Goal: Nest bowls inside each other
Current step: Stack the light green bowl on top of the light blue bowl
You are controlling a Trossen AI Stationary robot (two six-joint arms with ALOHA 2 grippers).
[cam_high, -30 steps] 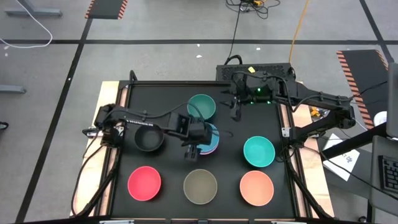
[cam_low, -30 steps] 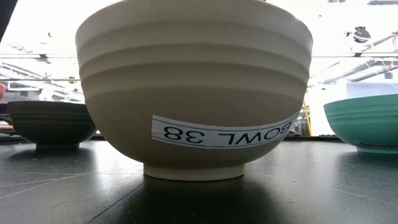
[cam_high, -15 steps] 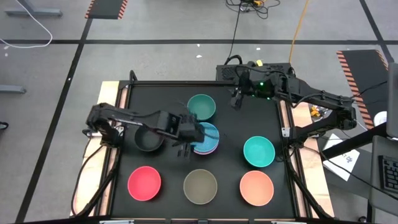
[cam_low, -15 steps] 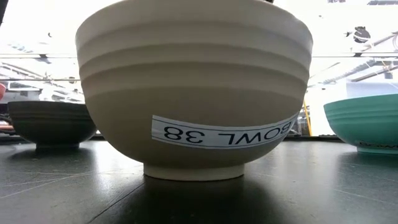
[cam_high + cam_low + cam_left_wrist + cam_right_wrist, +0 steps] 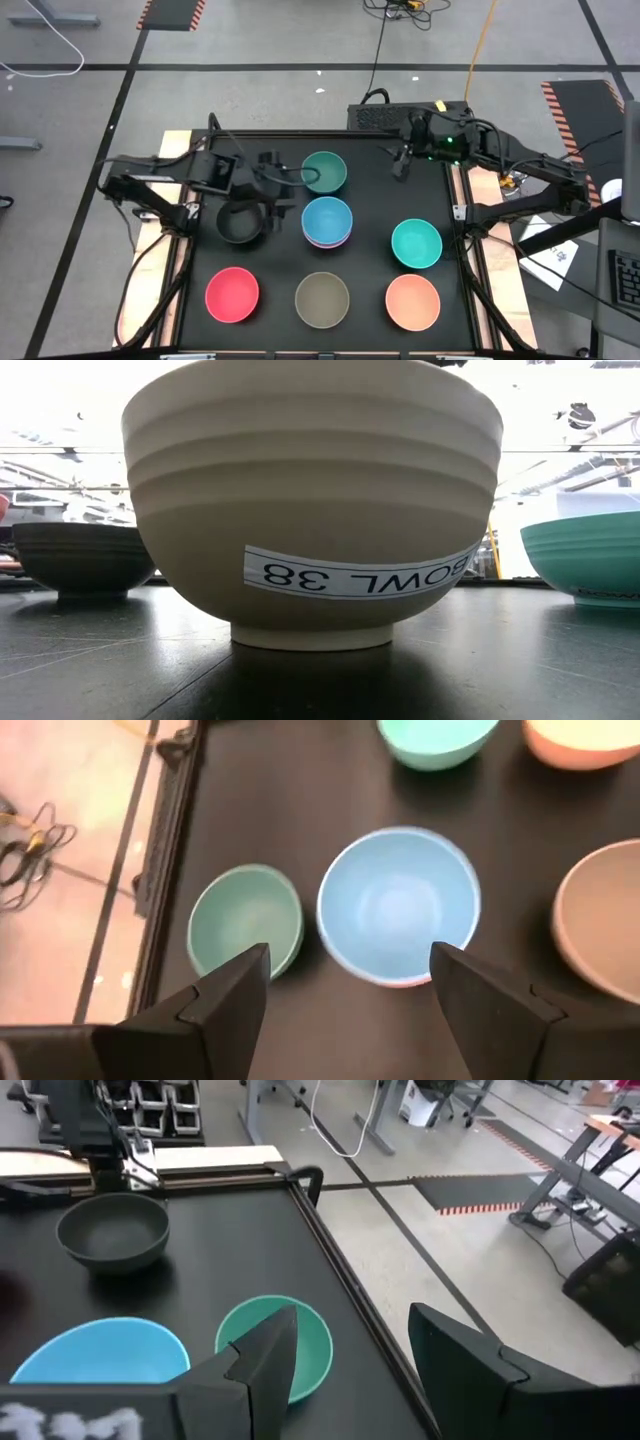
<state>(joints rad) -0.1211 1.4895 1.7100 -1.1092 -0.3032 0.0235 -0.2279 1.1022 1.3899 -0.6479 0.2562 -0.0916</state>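
A light blue bowl (image 5: 327, 218) sits nested in a magenta bowl (image 5: 330, 243) at the table's middle. Around it stand single bowls: dark green (image 5: 324, 171), black (image 5: 240, 223), teal (image 5: 416, 243), red-pink (image 5: 232, 294), olive-grey (image 5: 322, 299) and peach-orange (image 5: 412, 302). My left gripper (image 5: 280, 185) hangs open and empty above the table, between the black and the dark green bowl; its wrist view looks down on the light blue bowl (image 5: 398, 905). My right gripper (image 5: 402, 165) hovers open and empty near the far right corner.
The black mat is framed by wooden strips (image 5: 172, 150) at the left and right. A dark box (image 5: 385, 115) with cables sits beyond the far edge. The low view is mostly filled by the olive-grey bowl (image 5: 310, 500), labelled BOWL 38.
My left gripper has risen and drawn back from over the light blue bowl toward the table's far left, still open. The light blue bowl stays nested in the magenta one. My right gripper has drifted toward the table's right edge.
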